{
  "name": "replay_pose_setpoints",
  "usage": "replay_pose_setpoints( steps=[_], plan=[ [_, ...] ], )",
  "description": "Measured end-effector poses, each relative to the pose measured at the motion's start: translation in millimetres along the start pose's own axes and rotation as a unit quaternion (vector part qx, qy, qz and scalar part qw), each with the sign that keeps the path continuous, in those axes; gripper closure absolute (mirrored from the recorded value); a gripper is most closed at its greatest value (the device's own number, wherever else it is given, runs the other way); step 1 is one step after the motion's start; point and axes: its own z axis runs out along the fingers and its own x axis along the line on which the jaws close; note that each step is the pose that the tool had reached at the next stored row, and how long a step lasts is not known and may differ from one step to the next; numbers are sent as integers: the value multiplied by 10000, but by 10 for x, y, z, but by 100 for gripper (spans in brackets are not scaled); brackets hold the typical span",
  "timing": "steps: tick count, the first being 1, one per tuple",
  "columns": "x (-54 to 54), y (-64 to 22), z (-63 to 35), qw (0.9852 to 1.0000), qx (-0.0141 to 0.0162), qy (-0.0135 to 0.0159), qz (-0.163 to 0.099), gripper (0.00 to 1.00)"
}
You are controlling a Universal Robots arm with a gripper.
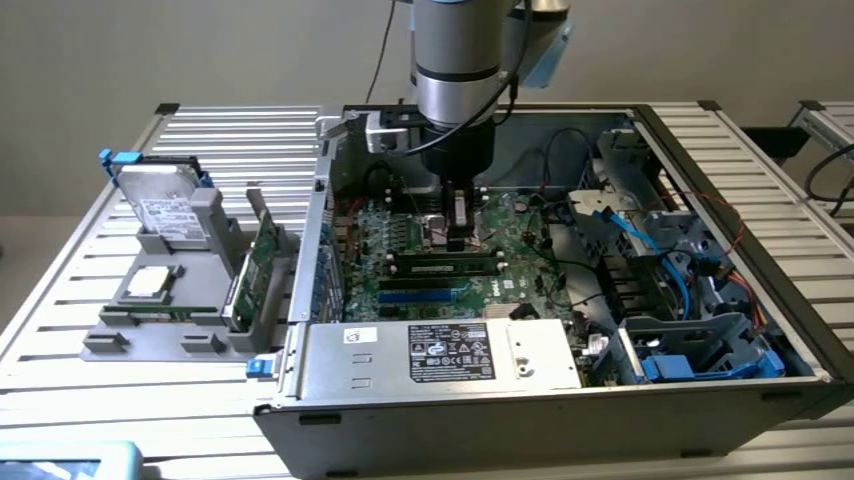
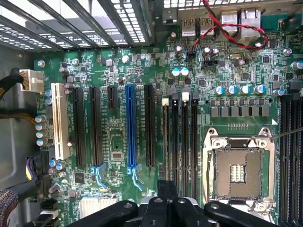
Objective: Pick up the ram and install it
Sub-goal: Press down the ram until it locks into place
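Note:
The ram (image 1: 445, 266) is a thin green stick with black chips, standing on edge in one of the motherboard's long black slots (image 1: 424, 283) inside the open computer case. My gripper (image 1: 461, 240) hangs straight down over the stick's middle with its tips at the top edge; I cannot tell whether they touch. In the wrist view the black fingers (image 2: 166, 188) are together, shut, over the row of narrow slots, and the ram (image 2: 165, 137) shows edge-on as a thin brownish line in the outermost slot. The empty CPU socket (image 2: 239, 172) lies beside these slots.
A silver power supply (image 1: 441, 352) fills the case's near side. Blue and black cables (image 1: 627, 235) and drive cages (image 1: 701, 350) crowd the exterior view's right. Outside the case, a grey holder (image 1: 160, 310) carries a hard drive (image 1: 167, 210) and an upright green card (image 1: 260, 262).

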Motion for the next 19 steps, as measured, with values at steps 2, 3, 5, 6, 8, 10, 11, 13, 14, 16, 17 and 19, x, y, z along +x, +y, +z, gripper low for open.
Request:
replay_pose_setpoints(
  steps=[2, 3, 5, 6, 8, 10, 11, 13, 14, 16, 17, 19],
  plan=[
    [5, -2, 0, 10000, -2, -1, 0, 89],
    [5, -2, -1, 10000, -1, 0, 0, 89],
    [5, -2, 0, 10000, -1, -1, 0, 89],
    [5, -2, 0, 10000, -1, -1, 0, 89],
    [5, -2, 0, 10000, -1, -1, 0, 89],
    [5, -2, 0, 10000, -1, -1, 0, 89],
    [5, -2, 0, 10000, -1, -1, 0, 89],
    [5, -2, 0, 10000, -1, -1, 0, 89],
    [5, -2, 0, 10000, -1, -1, 0, 89],
    [5, -2, 0, 10000, -1, -1, 0, 89],
    [5, -2, 0, 10000, -1, -1, 0, 89],
    [5, -2, 0, 10000, -1, -1, 5, 89]
  ],
)
